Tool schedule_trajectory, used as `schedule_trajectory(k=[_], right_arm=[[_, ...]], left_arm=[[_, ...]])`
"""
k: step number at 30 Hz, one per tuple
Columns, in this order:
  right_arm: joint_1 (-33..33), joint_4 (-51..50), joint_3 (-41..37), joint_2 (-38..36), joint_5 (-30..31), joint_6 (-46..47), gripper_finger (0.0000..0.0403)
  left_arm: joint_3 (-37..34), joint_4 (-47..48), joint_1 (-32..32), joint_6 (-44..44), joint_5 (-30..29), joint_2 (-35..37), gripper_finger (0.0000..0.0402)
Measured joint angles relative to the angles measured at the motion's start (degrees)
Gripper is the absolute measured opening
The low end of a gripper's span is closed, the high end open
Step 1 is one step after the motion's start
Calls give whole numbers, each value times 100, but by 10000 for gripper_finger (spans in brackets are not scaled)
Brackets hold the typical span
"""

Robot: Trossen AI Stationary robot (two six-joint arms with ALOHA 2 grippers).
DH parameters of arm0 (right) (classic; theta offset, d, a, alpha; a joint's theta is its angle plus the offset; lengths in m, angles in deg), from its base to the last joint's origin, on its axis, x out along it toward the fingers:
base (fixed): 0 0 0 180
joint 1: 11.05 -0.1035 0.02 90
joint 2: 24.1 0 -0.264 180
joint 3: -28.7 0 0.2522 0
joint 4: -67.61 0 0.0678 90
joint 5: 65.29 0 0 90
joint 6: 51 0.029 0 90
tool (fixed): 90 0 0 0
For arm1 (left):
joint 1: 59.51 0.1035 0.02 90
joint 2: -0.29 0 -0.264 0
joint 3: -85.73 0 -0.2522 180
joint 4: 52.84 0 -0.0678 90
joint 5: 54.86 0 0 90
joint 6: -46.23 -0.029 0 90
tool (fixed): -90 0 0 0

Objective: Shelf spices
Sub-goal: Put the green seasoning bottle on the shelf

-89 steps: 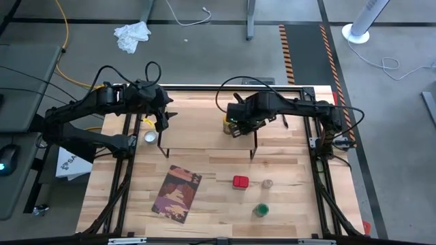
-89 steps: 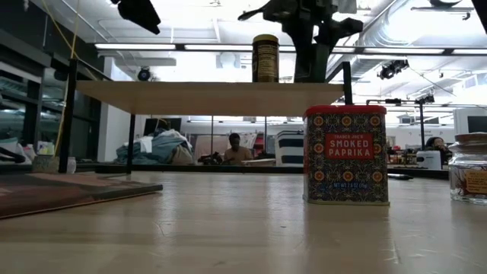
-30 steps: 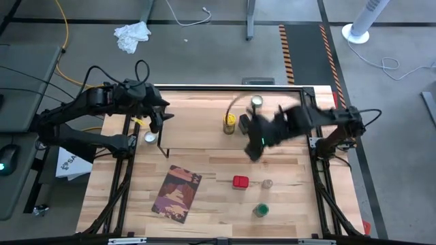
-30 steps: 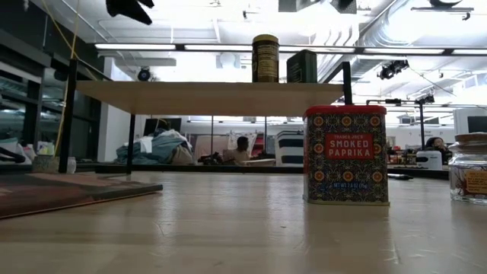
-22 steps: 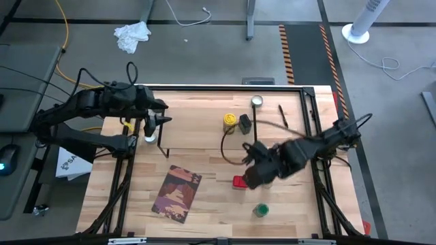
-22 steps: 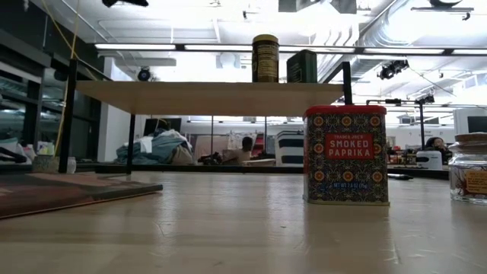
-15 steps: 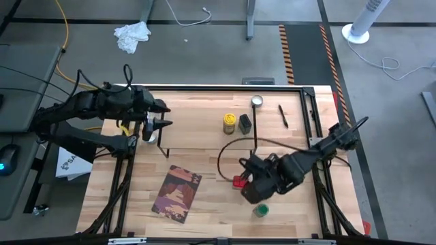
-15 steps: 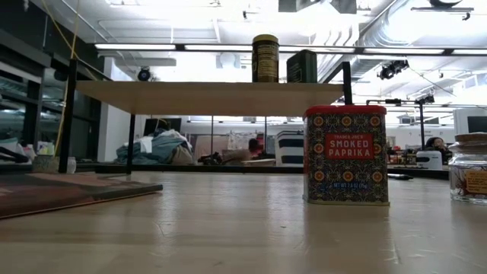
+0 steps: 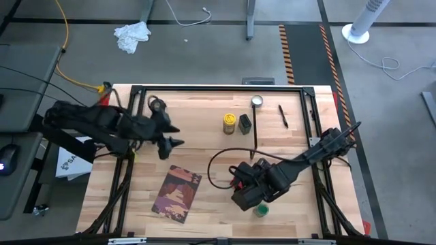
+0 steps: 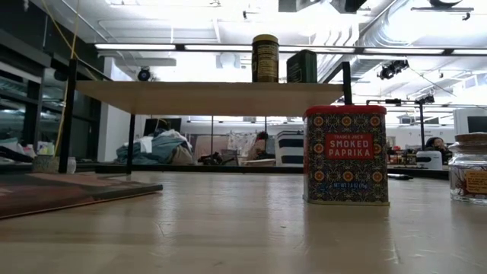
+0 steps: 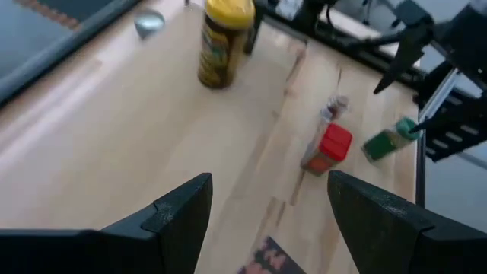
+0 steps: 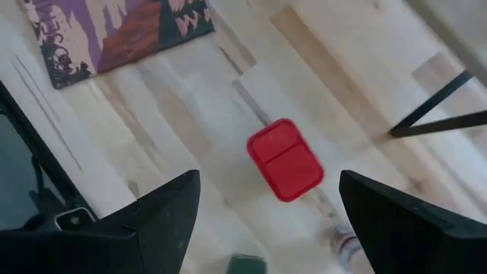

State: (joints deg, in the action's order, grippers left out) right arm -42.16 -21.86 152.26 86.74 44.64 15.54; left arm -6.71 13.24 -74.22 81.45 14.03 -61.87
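Observation:
The shelf stands on thin black legs, and the yellow-topped jar and the dark grey tin stand side by side on it. The red box stands upright on the tabletop, with the clear glass jar and the green-topped jar close by. My right gripper hangs open above the red box, one finger to each side of it in the right wrist view. My left gripper hovers open over the shelf's left part.
A brown-and-maroon book lies flat on the near left of the table. A small round silver object and a dark pen lie near the far right corner. Black frame rails run along the table's edges. People show in the room behind.
My right gripper has swept from the shelf's right end toward the near edge and now hangs over the red box. My left gripper has moved toward the near edge and a little right, over the shelf. The tin now stands free on the shelf, and the yellow-topped jar has stayed there.

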Motion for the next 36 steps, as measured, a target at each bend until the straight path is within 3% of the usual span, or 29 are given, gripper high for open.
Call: schedule_trajectory(k=[9, 16, 22, 36], right_arm=[[-64, 9, 0, 238, -157, 355, 312], [-280, -214, 0, 287, -164, 871, 312], [-323, -522, 0, 287, -149, 1590, 312], [-175, -509, 0, 287, -488, 2245, 312]], left_arm=[[0, -53, -467, 417, 2, -727, 257], [0, -190, -637, 368, 68, -786, 257], [-2, -144, -680, 165, -133, -459, 257], [-2, 237, -674, -556, -1338, 835, 257]])
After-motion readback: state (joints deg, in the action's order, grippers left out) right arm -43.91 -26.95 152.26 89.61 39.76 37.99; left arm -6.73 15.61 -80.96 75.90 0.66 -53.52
